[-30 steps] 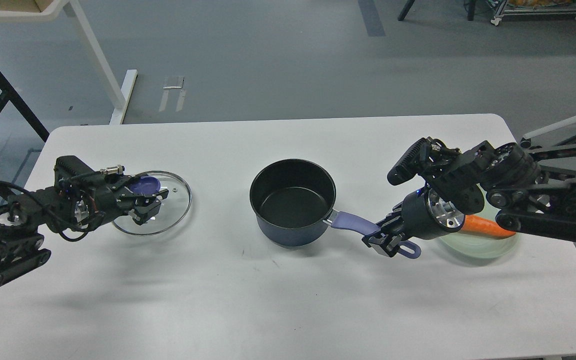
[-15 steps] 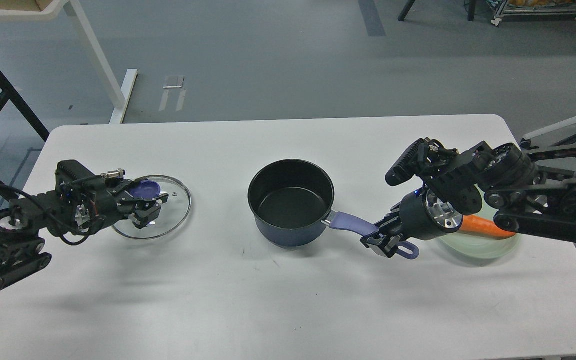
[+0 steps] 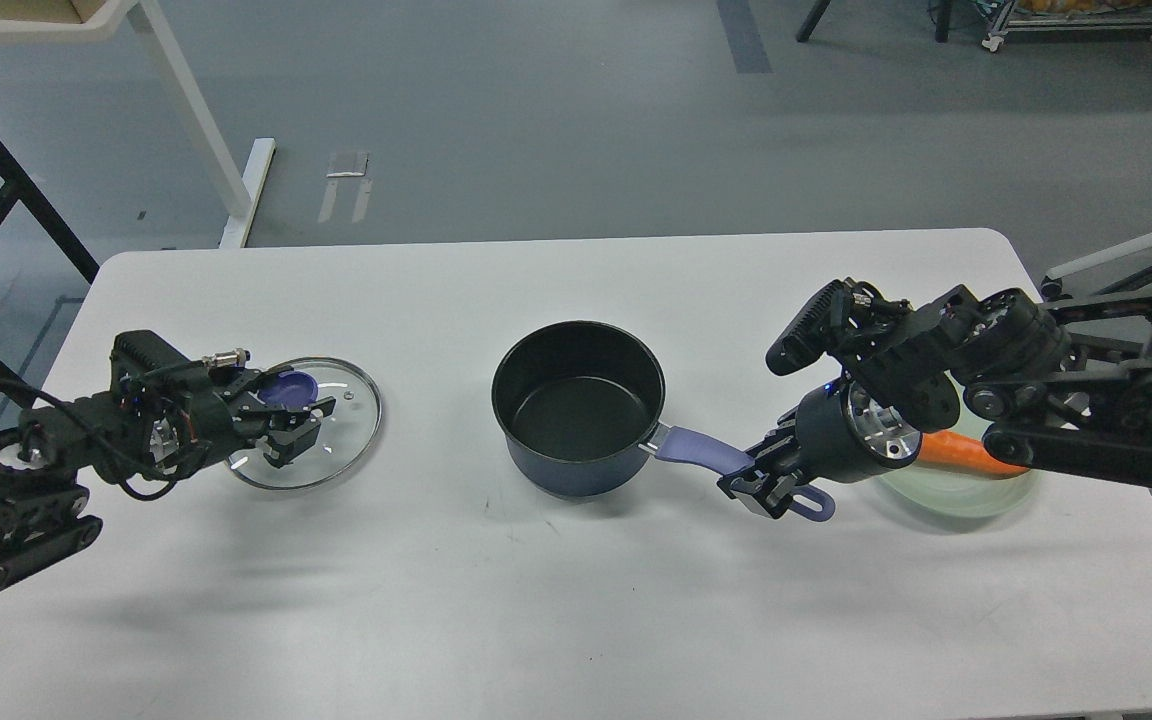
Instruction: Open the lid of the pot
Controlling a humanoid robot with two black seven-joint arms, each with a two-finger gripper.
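The pot (image 3: 581,405) stands uncovered at the table's middle, its black inside showing. Its blue-purple handle (image 3: 701,450) points right. My right gripper (image 3: 771,482) is shut on the handle near its end with the hole. The pot lid (image 3: 331,440), clear glass with a metal rim, lies on the table at the left, well apart from the pot. Its blue-purple knob (image 3: 294,386) faces up. My left gripper (image 3: 291,415) is over the lid's left part, next to the knob, with its fingers apart.
A pale green plate (image 3: 976,495) with an orange carrot (image 3: 981,457) sits at the right, partly behind my right arm. The white table (image 3: 576,600) ends near the plate on the right. A table leg and a black frame stand on the floor at the far left.
The lid has come down a little onto the table. My left gripper has barely moved and is still at the knob. The pot and my right gripper have shifted slightly left.
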